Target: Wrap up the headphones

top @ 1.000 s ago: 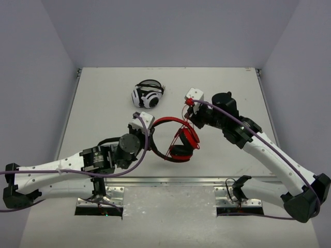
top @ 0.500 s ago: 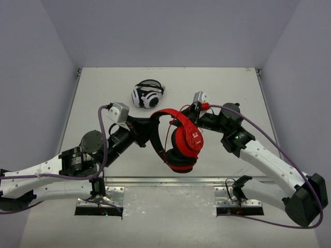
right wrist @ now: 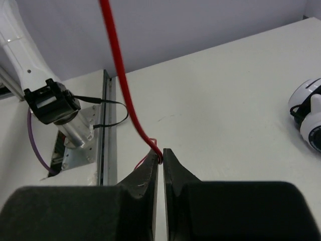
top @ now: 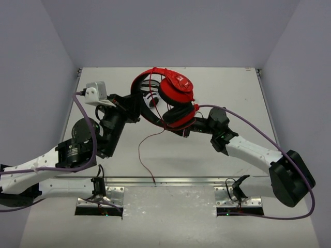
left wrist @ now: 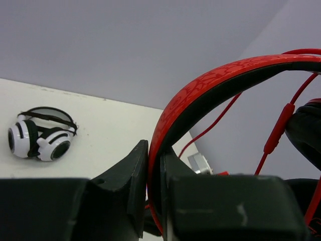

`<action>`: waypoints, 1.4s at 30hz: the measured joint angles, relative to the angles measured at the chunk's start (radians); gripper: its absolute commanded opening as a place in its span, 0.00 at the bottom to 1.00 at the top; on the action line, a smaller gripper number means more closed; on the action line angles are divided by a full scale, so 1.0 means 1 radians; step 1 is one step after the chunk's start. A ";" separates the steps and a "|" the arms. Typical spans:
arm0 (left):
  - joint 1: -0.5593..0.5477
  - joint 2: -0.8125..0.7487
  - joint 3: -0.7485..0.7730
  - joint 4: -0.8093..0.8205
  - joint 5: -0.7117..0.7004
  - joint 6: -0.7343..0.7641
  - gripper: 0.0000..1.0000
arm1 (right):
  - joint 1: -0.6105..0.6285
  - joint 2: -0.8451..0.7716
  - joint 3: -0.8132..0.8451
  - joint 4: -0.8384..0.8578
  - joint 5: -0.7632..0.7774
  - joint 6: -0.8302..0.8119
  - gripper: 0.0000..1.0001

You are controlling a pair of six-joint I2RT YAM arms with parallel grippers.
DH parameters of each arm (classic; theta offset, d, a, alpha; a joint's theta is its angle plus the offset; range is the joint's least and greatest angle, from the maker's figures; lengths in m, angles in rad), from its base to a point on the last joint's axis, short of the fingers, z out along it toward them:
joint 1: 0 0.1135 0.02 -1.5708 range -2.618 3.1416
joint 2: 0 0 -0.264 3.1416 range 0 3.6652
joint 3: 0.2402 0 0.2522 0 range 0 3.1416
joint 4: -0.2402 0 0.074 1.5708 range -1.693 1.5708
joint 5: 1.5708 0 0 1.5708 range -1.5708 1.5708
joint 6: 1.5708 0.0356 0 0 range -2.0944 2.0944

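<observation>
**A:** In the right wrist view, where does the cable (right wrist: 120, 85) go above the right end effector (right wrist: 161, 160)?

**B:** Out past the top edge. The black-and-white headphones (right wrist: 310, 118) are also cut by the right edge.

**A:** And from overhead?

**B:** That end effector's tips are hidden under the headphones (top: 176, 90), which also cover part of the black-and-white pair.

**A:** And the left wrist view?

**B:** The headband (left wrist: 200, 90) drops out of sight between the fingers of the left end effector (left wrist: 154, 155). The ear cup (left wrist: 308, 133) is cropped at the right edge.

one pair of red headphones (top: 175, 89), one pair of black-and-white headphones (left wrist: 42, 140).
</observation>
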 measured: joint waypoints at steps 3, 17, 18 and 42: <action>0.000 0.051 0.045 0.027 -0.098 0.018 0.00 | 0.000 0.021 -0.036 0.077 -0.019 0.047 0.07; 0.021 0.166 0.128 0.033 -0.211 0.040 0.00 | 0.008 0.072 -0.085 0.267 0.000 0.134 0.17; 0.022 0.165 0.128 0.034 -0.216 0.041 0.00 | 0.008 0.079 -0.086 0.277 0.000 0.145 0.27; 0.025 0.170 0.141 -0.016 -0.199 0.045 0.00 | -0.006 0.071 -0.093 0.177 -0.060 -0.005 0.95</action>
